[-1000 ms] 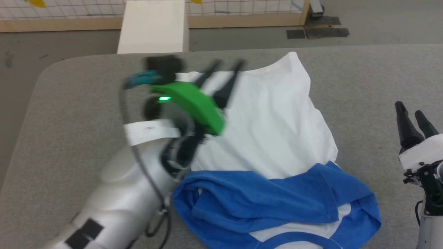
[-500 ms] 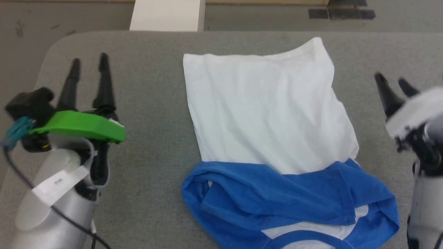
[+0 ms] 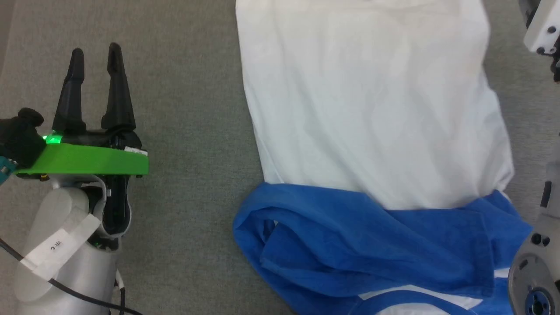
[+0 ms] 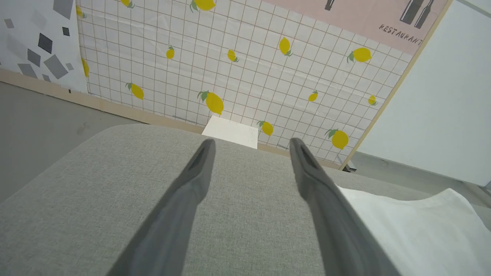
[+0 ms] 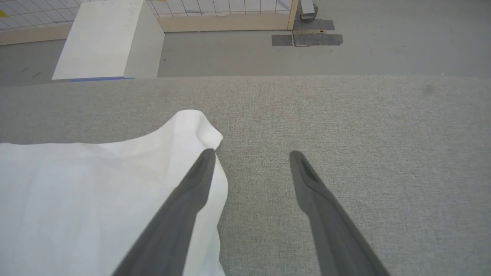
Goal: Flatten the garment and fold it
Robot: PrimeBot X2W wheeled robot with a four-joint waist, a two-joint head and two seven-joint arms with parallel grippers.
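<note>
Flanking the garment on the grey table, both grippers are set off the cloth, probably to leave it free while grasp points are chosen. The left gripper, at the left of the head view, stands well apart from the fabric, jaws wide and empty. The right gripper, jaws equally wide and empty, sits by the white hem corner at the right wrist view's centre; contact cannot be told. The garment fills the head view's centre and right: white body smooth toward the top edge, blue sleeves bunched and overlapping along the bottom.
</note>
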